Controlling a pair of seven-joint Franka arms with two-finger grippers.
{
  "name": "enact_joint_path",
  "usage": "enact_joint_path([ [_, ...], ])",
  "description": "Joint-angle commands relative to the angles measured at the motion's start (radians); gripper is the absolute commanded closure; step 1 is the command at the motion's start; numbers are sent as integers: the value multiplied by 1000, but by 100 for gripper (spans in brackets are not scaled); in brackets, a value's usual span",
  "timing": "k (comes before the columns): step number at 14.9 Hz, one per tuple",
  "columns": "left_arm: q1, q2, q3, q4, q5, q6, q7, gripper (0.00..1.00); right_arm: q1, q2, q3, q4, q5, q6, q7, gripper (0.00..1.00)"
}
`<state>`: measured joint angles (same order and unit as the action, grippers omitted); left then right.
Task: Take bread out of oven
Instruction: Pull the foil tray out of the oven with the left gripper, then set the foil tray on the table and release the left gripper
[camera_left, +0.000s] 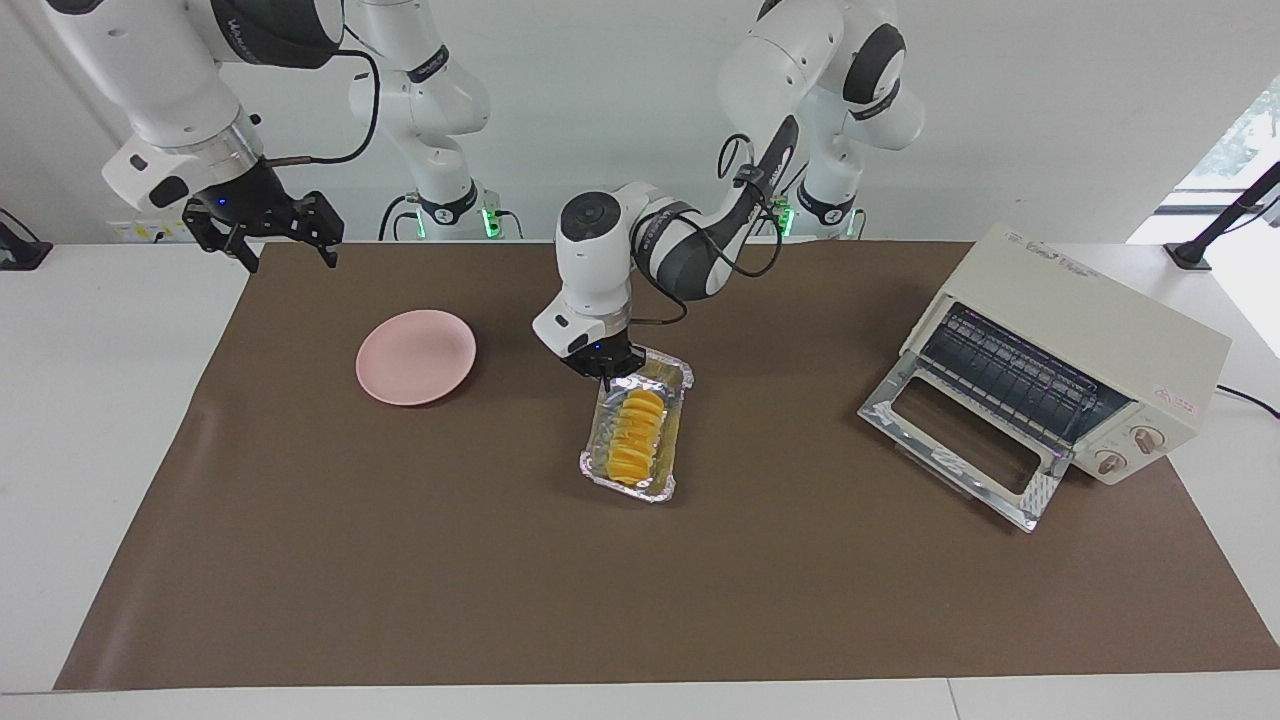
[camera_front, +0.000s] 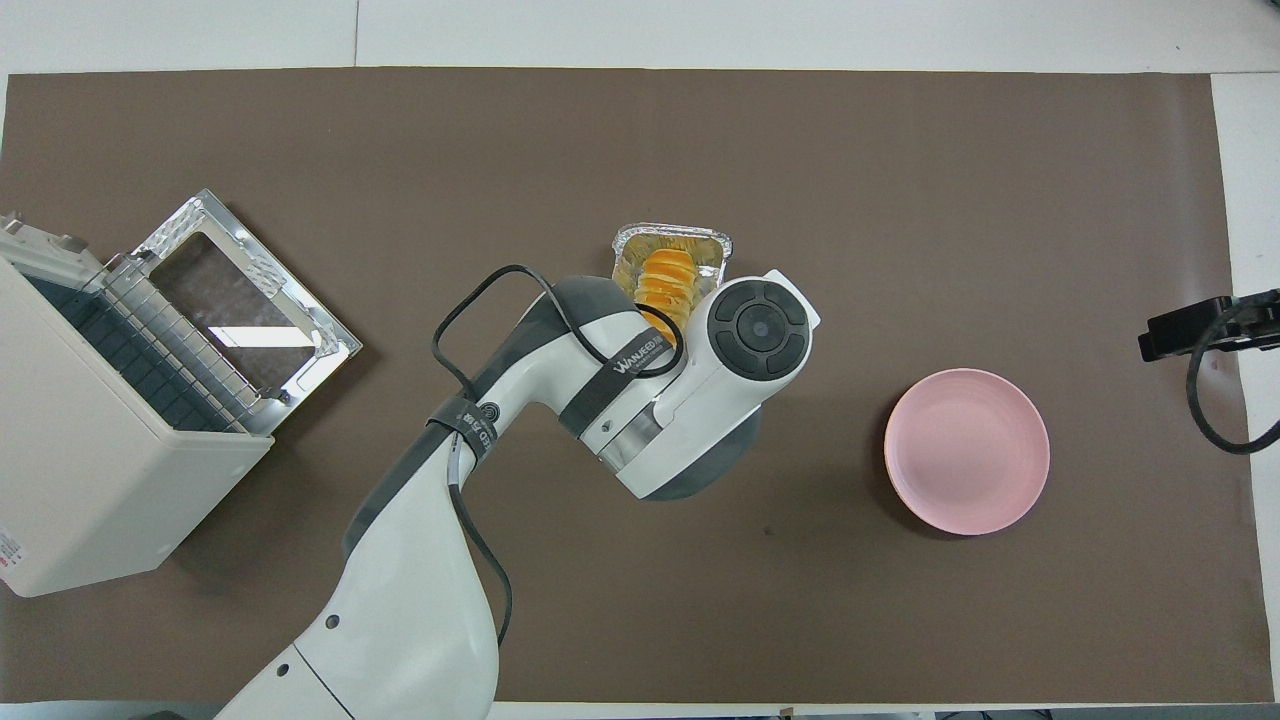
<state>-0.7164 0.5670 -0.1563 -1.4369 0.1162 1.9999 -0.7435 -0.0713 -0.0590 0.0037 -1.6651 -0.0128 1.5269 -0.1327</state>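
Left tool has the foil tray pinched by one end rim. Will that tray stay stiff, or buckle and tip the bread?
The foil tray looks thin and crinkled, so it probably flexes. The left tool grips only one end, so the free end may sag. The bread lies loose inside and could slide.

bread (camera_left: 636, 437) in tray (camera_left: 668, 472) (between plate (camera_left: 415, 357), oven (camera_left: 1075, 360))

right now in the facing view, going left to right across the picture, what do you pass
right tool → pink plate → left tool, shut on the foil tray's rim, the bread inside it → oven, its door dropped open
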Motion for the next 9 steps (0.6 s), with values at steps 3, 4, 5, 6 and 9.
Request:
enact_joint_path([
  [3,-15,1,40,49,-12,-70,-82,0,-10,-21,10,-19,14,-7,8,0],
  [4,-14,-4,41,61,-13,-72,-79,0,-9,-21,10,-21,14,-5,8,0],
  [5,0,-15,50,76,-16,-84,-77,0,-7,-21,10,-21,14,-5,7,0],
  [6,6,-65,70,79,-23,-92,-70,0,-5,-21,10,-22,16,-4,8,0],
  [9,144,-188,86,73,-36,-157,-65,0,31,-19,32,-33,17,39,77,0],
])
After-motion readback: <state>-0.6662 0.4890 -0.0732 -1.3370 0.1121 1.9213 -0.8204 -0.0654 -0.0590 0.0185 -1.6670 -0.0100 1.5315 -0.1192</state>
